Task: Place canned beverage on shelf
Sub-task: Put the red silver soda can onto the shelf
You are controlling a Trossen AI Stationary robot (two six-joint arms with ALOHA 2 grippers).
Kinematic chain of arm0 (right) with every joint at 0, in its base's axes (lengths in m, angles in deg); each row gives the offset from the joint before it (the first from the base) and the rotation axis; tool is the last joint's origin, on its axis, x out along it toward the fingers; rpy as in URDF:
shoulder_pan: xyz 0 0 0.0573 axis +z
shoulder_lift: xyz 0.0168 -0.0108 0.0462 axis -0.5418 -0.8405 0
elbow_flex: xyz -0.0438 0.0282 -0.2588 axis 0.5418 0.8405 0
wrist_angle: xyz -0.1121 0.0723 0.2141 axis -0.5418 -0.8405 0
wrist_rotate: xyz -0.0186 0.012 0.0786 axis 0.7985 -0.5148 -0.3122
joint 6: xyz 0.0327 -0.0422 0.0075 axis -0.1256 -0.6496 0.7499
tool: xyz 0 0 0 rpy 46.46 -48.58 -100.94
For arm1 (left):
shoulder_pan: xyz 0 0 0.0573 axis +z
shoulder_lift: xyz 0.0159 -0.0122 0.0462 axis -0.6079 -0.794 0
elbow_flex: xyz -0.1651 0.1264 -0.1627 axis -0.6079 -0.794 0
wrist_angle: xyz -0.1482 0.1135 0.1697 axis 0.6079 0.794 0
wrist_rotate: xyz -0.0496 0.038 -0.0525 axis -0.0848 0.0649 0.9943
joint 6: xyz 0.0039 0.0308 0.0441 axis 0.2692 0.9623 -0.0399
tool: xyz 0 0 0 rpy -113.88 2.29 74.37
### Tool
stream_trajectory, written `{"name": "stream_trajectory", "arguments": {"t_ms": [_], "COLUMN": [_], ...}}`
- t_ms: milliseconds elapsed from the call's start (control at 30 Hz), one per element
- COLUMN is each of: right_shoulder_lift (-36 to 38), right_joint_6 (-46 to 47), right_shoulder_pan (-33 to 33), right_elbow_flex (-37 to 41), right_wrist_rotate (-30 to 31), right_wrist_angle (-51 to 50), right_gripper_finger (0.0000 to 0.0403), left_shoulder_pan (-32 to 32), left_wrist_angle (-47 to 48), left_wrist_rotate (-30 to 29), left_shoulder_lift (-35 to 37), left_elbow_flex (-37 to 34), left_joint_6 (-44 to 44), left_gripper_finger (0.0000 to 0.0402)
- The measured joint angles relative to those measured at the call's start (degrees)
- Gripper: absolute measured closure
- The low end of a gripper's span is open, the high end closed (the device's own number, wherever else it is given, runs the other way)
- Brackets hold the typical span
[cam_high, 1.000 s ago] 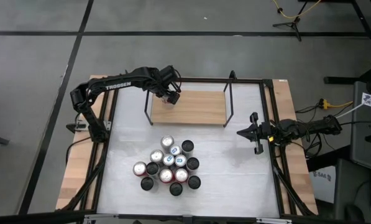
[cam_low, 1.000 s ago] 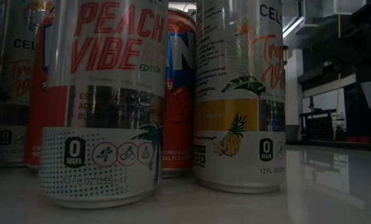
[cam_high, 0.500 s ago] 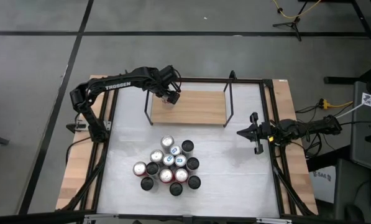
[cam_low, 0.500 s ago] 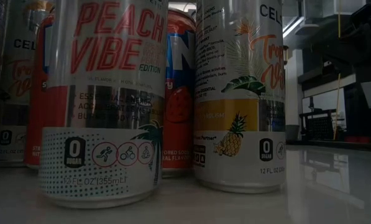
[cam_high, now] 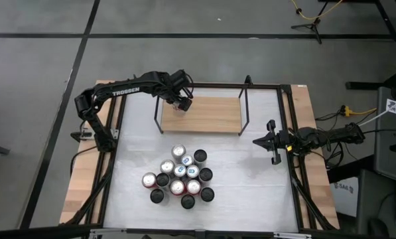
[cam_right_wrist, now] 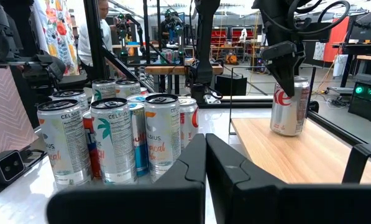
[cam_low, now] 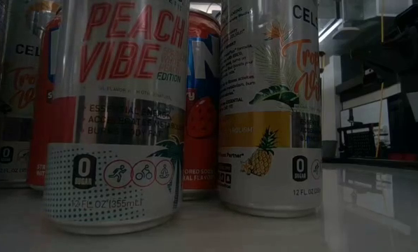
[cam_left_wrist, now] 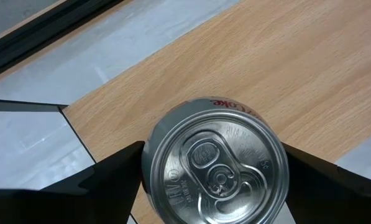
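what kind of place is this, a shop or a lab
Most likely a robotics lab, not a shop: more metal-framed workbenches stand behind, a camera tripod rests on the grey floor, and the shelf sits on a framed test table.

Shelf (cam_high: pixel 207 114) stands at the table's (cam_high: pixel 251 192) far edge, centred between the arms. One can (cam_high: pixel 182 105) upright on the shelf's left end, near the left uprights. Can cluster (cam_high: pixel 179 177) on the table in front of the shelf, well apart from it. Left gripper (cam_high: pixel 182 103) over the shelf can; right gripper (cam_high: pixel 259 141) at the table's right side, beside the shelf's right end.
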Motion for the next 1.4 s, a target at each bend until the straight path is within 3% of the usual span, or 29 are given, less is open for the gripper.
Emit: {"name": "stream_trajectory", "arguments": {"t_ms": [333,733,867,1033,1233,1400], "right_shoulder_lift": [0.02,0.02,0.01,0.02,0.02,0.02], "right_joint_6": [-0.02,-0.02,-0.01,0.00,0.00,-0.01], "right_shoulder_pan": [0.00,0.00,0.00,0.00,0.01,0.01], "right_elbow_flex": [0.00,0.00,0.00,0.00,0.00,0.00], "right_wrist_rotate": [0.00,0.00,0.00,0.00,0.00,0.00], "right_wrist_angle": [-0.02,0.00,0.00,-0.02,-0.02,-0.01], "right_gripper_finger": [0.0398,0.0398,0.0398,0.0398,0.0398,0.0398], "left_shoulder_pan": [0.00,-0.04,-0.09,-0.57,-0.55,-0.46], "left_wrist_angle": [-1.09,-1.41,-1.45,-0.79,2.50,7.69], "left_wrist_rotate": [0.15,-0.17,-0.27,0.18,7.40,7.75], "left_shoulder_lift": [0.00,0.02,0.02,0.02,0.04,0.04], "left_elbow_flex": [0.64,7.46,10.63,13.13,13.38,13.38], "left_joint_6": [0.00,1.78,10.21,28.00,50.96,62.99], "left_gripper_finger": [0.0070,0.0070,0.0070,0.0070,0.0070,0.0070]}}
